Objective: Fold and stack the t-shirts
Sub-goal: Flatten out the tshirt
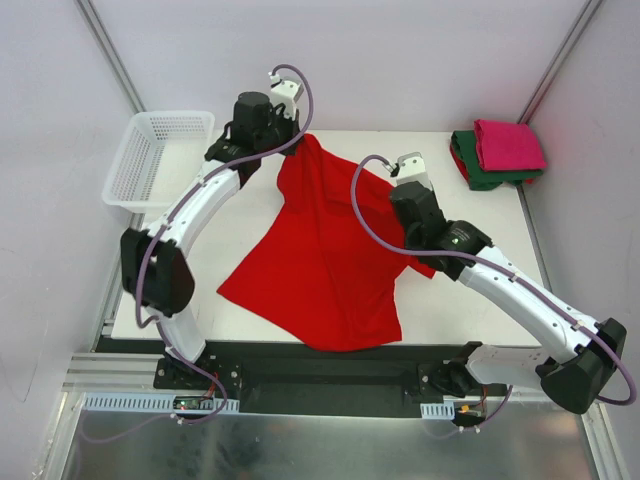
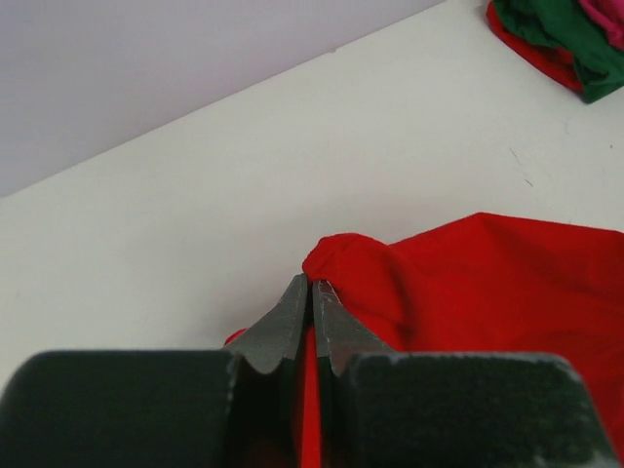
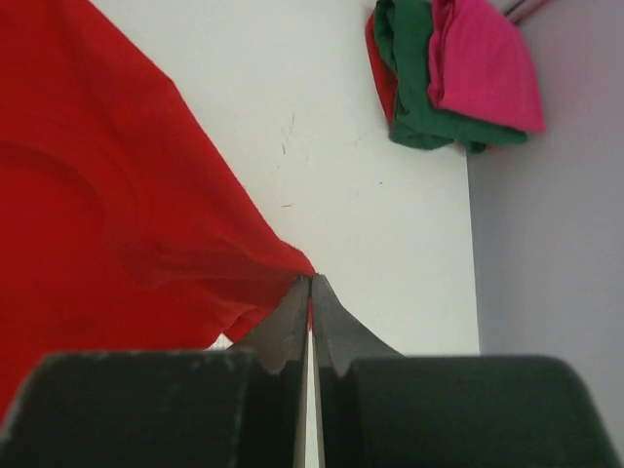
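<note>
The white desk (image 1: 250, 225) carries everything, and the red shirt (image 1: 330, 250) covers its middle, opened out with its wide end spread toward the arm bases and its far end drawn up into two raised peaks. The left arm (image 1: 200, 205) curves along the left of the red shirt to the far peak; the right arm (image 1: 520, 295) reaches in from the right of the red shirt to the other peak on its right edge. A white mesh basket (image 1: 130, 170) stands well left of the red shirt, at the desk's far left edge. Well apart to the far right of the red shirt sits a folded stack, the pink shirt (image 1: 508, 143) on top of the green shirt (image 1: 480, 175), with a strip of red cloth showing beneath the green. The left fingers (image 2: 292, 317) are pressed together, pinching a bunched fold of the red shirt (image 2: 507, 283) above the desk. The right fingers (image 3: 331, 317) are likewise closed, nipping a thin corner of the red shirt (image 3: 88, 214), with the stack beyond them.
</note>
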Robot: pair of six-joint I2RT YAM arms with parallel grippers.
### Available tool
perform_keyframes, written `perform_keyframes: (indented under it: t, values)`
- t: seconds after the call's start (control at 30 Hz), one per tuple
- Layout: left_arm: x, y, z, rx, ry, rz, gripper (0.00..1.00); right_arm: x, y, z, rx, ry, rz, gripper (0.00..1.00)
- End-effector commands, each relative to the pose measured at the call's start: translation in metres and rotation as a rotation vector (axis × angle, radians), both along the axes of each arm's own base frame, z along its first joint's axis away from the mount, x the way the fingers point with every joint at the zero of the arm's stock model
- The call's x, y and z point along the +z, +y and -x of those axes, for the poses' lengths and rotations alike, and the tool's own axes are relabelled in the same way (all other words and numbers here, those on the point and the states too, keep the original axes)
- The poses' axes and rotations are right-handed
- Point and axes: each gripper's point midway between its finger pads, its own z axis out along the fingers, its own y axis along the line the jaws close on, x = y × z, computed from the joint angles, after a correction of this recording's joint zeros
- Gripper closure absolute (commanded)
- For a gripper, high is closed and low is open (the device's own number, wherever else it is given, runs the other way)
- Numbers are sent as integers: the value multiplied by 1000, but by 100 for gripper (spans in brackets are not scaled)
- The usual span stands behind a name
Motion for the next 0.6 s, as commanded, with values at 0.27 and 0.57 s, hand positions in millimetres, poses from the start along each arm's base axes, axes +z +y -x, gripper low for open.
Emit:
perform_keyframes:
  t: [0.27, 0.57]
  values:
    - [-38, -92, -112, -150, 32, 214, 100, -24, -30, 12, -260, 16, -91, 99]
    - [-136, -155, -81, -248, 313, 288, 100, -36, -34, 21, -278, 55, -100, 99]
